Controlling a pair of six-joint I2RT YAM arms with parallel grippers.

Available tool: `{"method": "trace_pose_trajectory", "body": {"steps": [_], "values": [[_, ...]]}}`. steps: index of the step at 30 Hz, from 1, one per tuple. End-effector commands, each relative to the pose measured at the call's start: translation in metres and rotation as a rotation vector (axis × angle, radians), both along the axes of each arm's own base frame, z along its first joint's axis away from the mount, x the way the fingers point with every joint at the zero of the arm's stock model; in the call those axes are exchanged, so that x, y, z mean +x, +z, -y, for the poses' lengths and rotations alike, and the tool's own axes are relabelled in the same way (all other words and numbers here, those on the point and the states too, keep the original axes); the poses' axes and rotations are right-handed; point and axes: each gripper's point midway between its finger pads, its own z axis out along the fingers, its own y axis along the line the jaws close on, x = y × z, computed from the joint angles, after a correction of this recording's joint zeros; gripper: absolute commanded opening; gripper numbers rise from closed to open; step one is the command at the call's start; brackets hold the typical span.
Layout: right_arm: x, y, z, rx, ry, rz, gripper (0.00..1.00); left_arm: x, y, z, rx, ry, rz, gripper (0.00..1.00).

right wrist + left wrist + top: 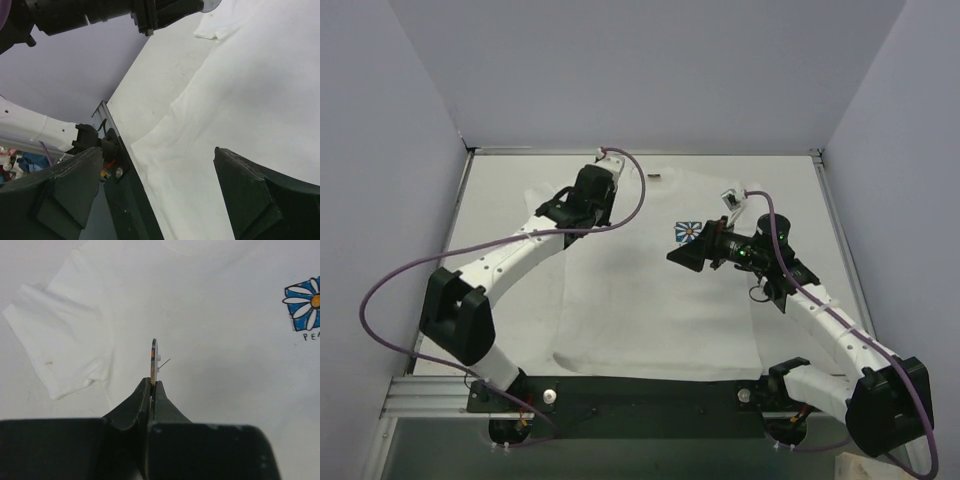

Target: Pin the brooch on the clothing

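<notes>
Seen from above, the white short-sleeved cotton T-shirt [650, 300] lay spread on the pale tabletop [490, 190]. At the left wrist, the left pincer [152, 385] was clamped on the tiny round gold-faced brooch [154, 355], held edge-on above the shirt with its needle bare. At the right wrist, the right pincer [160, 190] gaped wide and empty. The thin disc could twist in that narrow grip once the needle met cloth, and unheld fabric might bunch.
</notes>
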Motion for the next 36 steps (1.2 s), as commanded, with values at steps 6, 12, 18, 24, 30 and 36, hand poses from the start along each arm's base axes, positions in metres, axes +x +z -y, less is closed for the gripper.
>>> {"method": "trace_pose_trajectory", "body": {"steps": [6, 12, 18, 24, 30, 36], "values": [[0.011, -0.031, 0.022, -0.057, -0.098, -0.039, 1.0, 0.049, -0.034, -0.015, 0.276, 0.106, -0.016, 0.0], [0.019, -0.061, 0.043, -0.106, -0.195, -0.133, 1.0, 0.079, -0.045, -0.017, 0.407, 0.146, 0.008, 0.0], [0.021, -0.075, 0.052, -0.139, -0.21, -0.187, 1.0, 0.103, -0.056, -0.014, 0.508, 0.139, 0.031, 0.0], [0.028, -0.075, 0.055, -0.136, -0.212, -0.215, 1.0, 0.108, -0.057, -0.014, 0.52, 0.136, 0.044, 0.0], [0.036, -0.08, 0.06, -0.143, -0.232, -0.249, 1.0, 0.112, -0.063, -0.012, 0.536, 0.123, 0.033, 0.0], [0.049, -0.087, 0.074, -0.129, -0.288, -0.32, 1.0, 0.118, -0.08, -0.012, 0.583, 0.14, 0.003, 0.0]]}}
